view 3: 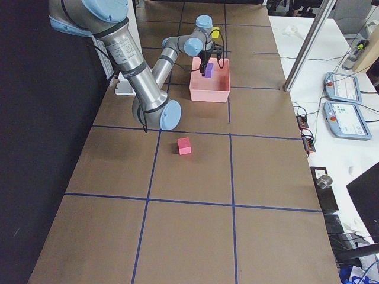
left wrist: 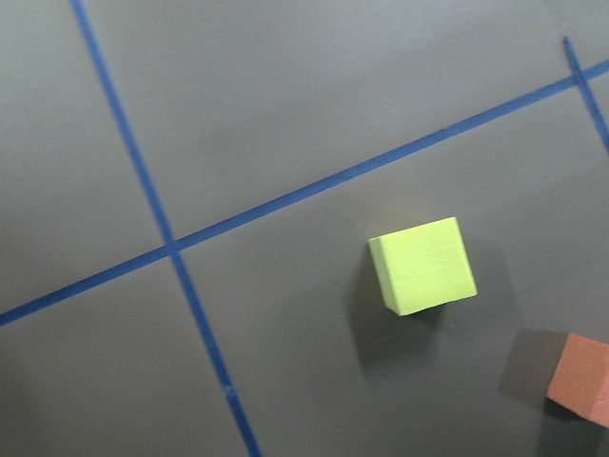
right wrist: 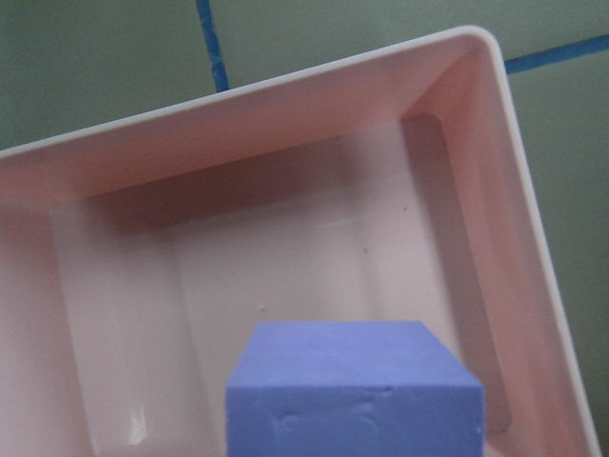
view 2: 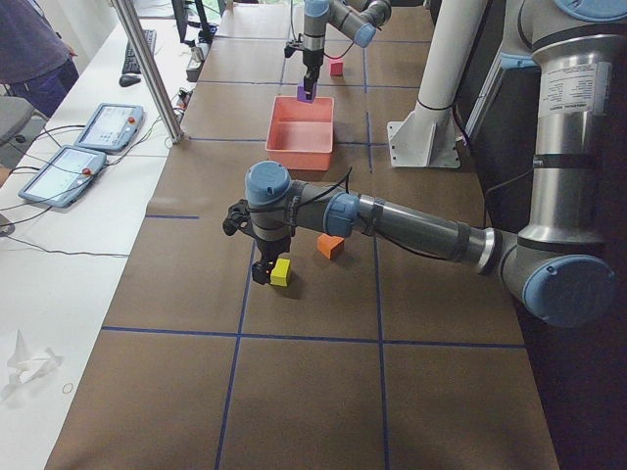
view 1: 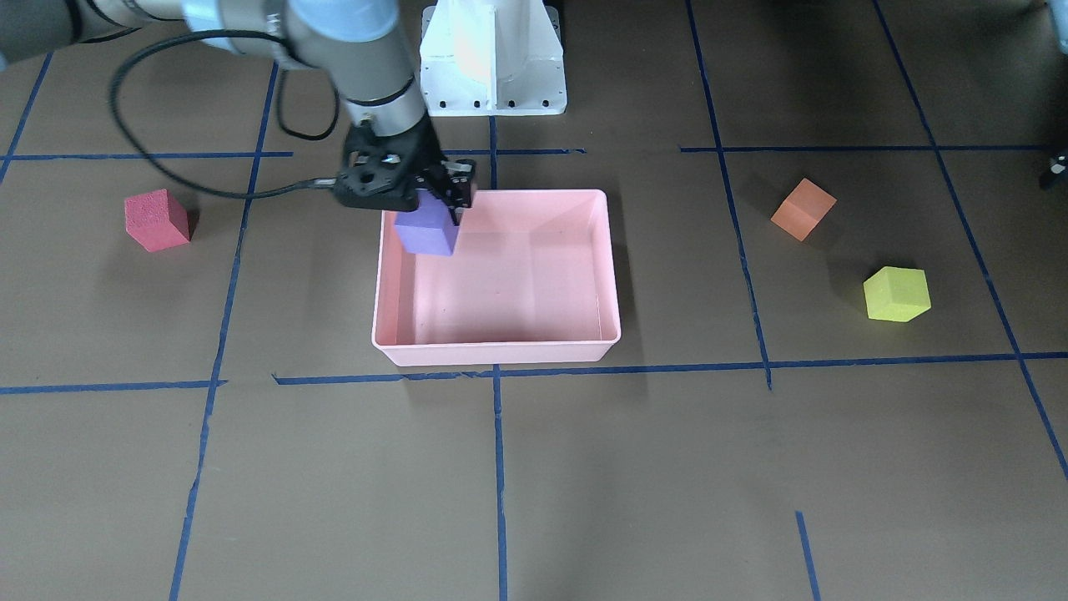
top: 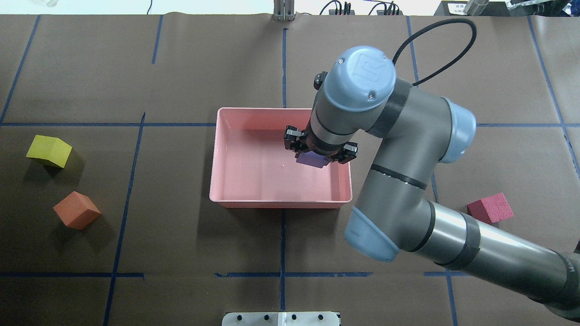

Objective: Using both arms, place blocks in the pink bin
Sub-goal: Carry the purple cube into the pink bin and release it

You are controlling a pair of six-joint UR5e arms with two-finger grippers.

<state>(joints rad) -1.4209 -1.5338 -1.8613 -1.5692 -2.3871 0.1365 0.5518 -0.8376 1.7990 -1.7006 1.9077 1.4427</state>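
1. The right gripper [view 1: 434,209] was opening around the purple block [view 1: 427,232], one finger by each of two opposite faces, with the fingers pointing straight down.
2. The purple block hung over the pink bin [view 1: 501,355], above the part of the bin that faced the desk's right end. The side views showed it raised above the rim rather than resting on the bin floor.
3. The pink bin sat at the middle of the desk, and no block lay inside it.
4. The red block [view 1: 156,219] lay on the desk between the bin and the right-end edge, well apart from the bin.
5. The yellow block [view 1: 896,294] and the orange block [view 1: 803,209] lay near each other toward the left-end edge, not touching. The orange one was closer to the robot's edge and the yellow one closer to the operators' edge.
6. The left arm [view 2: 392,220] reached out over that part of the desk, and the left gripper [view 2: 261,272] pointed down near the yellow block. It could not be told whether its fingers were spread or closed.
7. The left wrist view showed the yellow block free on the desk, with an orange corner beside it.
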